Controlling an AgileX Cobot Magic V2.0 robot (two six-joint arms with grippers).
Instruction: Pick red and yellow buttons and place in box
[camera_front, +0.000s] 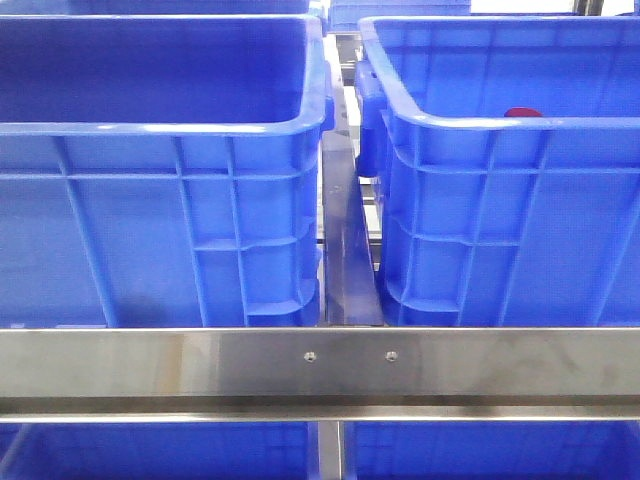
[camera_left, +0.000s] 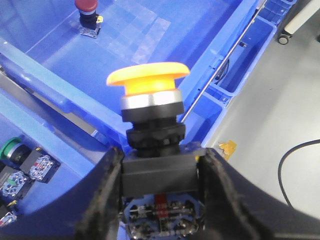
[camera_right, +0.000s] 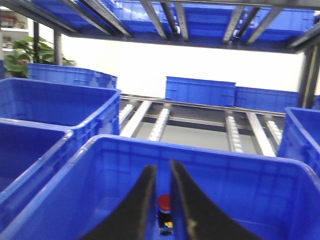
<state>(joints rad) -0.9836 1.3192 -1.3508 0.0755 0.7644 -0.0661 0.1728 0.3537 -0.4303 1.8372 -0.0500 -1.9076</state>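
My left gripper is shut on the black body of the yellow button, holding it upright above the box. The red button stands on the box floor, apart from both grippers. In the front view only a sliver of the red button shows over the near rim of the right-hand box, and no gripper is in sight. My right gripper hovers over the box, its jaws almost together and holding nothing. The red button shows through the slit, far below.
A twin blue crate stands left of the box, with a narrow gap between them. A steel rail crosses in front. Another bin holds a green button and loose contact blocks. More blue crates and roller tracks lie behind.
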